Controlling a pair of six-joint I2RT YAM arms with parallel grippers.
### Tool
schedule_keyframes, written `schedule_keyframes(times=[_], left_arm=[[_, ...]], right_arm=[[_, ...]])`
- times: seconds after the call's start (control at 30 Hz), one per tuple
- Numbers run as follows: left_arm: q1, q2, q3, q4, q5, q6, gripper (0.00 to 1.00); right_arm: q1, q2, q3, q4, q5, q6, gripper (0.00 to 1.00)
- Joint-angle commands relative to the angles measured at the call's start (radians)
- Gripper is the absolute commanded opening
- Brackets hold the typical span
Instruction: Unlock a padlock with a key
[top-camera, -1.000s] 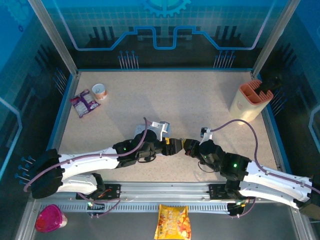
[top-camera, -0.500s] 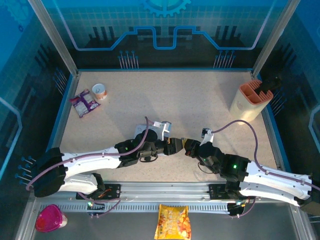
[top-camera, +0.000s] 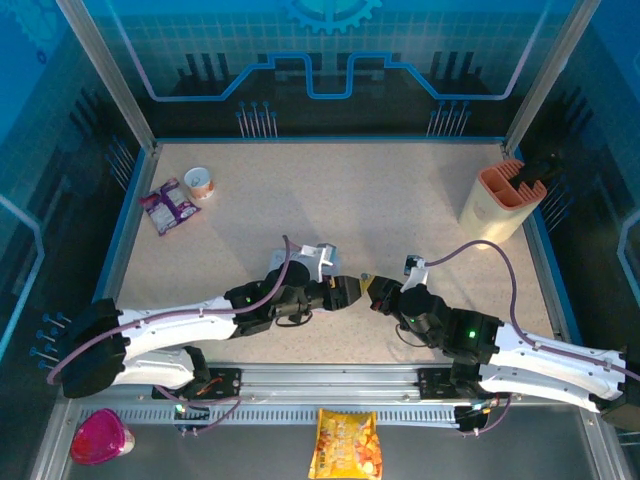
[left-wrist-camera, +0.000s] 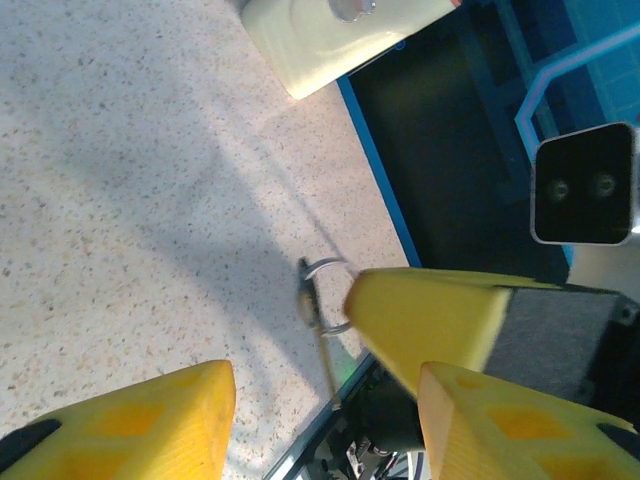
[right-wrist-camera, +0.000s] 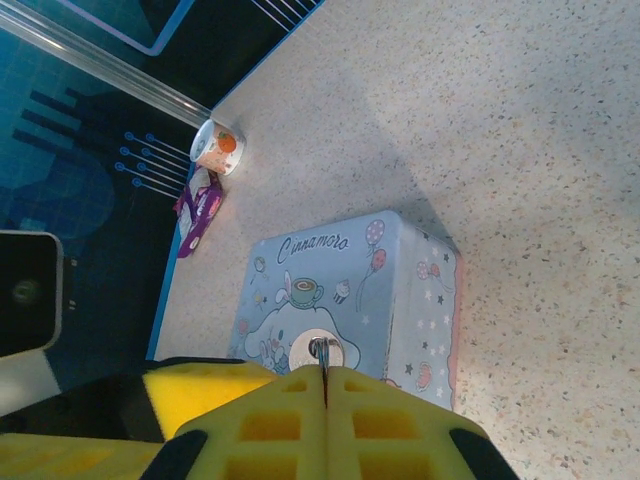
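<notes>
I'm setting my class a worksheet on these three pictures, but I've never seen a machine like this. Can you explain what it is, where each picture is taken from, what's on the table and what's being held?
The machine is two robot arms bolted at the near edge of a speckled table. Each arm ends in a two-finger gripper with yellow pads.

The wide picture looks down from above and behind. In it the left gripper and right gripper sit almost tip to tip mid-table. The other two pictures come from a camera on each wrist.

On the table are a cartoon-printed pastel tin, a small cup, a purple packet and a cream holder with an orange rim.

The right gripper is shut on a thin sliver of metal, seemingly the key. The left gripper's fingers stand apart, with the metal ring held by the right gripper visible between them.
</notes>
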Motion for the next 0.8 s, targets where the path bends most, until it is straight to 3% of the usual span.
schedule_keyframes(times=[0.0,0.43,0.77], left_arm=[[0.013,-0.025,-0.033,0.051,-0.007,-0.044,0.51],[0.013,0.026,-0.005,0.092,0.061,-0.048,0.43],[0.013,0.034,0.003,0.09,0.073,-0.047,0.3]], right_arm=[[0.02,-0.016,0.01,0.044,0.035,0.016,0.0],[0.021,-0.002,0.007,0.073,0.02,0.016,0.0],[0.023,0.002,0.006,0.071,0.024,0.019,0.0]])
